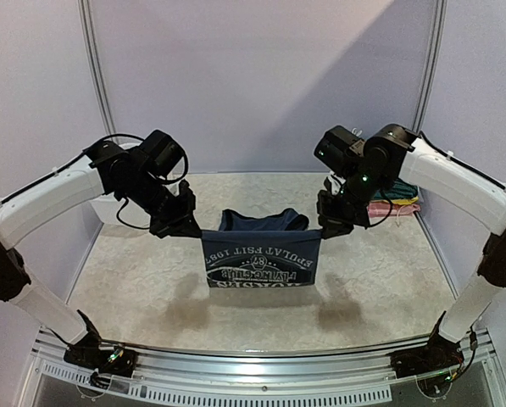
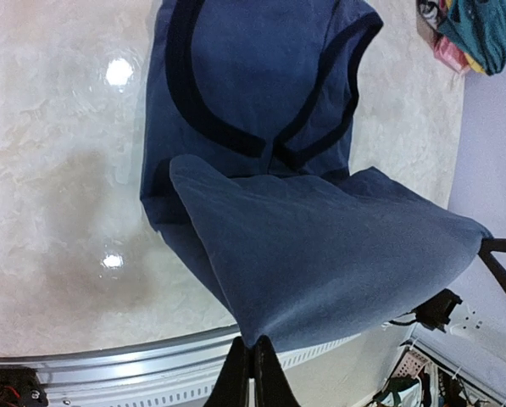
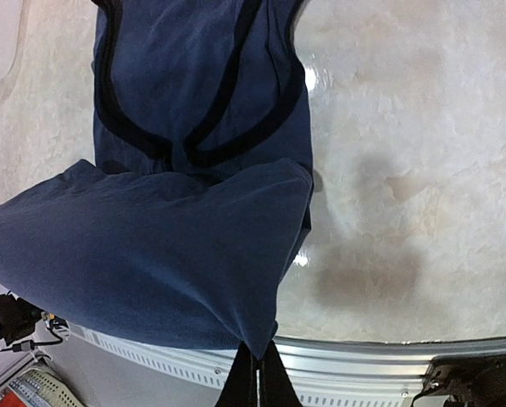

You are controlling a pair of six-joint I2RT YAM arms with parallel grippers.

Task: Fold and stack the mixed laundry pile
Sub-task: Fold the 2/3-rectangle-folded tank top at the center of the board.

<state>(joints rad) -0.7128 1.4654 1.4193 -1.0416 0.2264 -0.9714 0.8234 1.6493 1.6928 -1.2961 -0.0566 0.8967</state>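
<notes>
Both end effectors are clenched on the navy T-shirt (image 1: 261, 254), one at each end of a single edge. The left end effector (image 1: 189, 227) pinches the left corner and the right end effector (image 1: 325, 225) the right. In each wrist view the fingers meet on a point of cloth.

The held edge runs taut from left to right above the middle of the tabletop (image 1: 134, 280), level between the arms, so neither arm is nearer. A printed panel hangs from that edge towards the tabletop's near side, lettering upside down. The neck and armhole end lies flat on the tabletop on the far side of the held edge. I cannot tell whether the panel's lower hem touches the tabletop.

The rest of the laundry pile (image 1: 395, 206) sits at the tabletop's far right corner.

In my judgement, the next fold must be carried across the held edge, with both arms moving together.
</notes>
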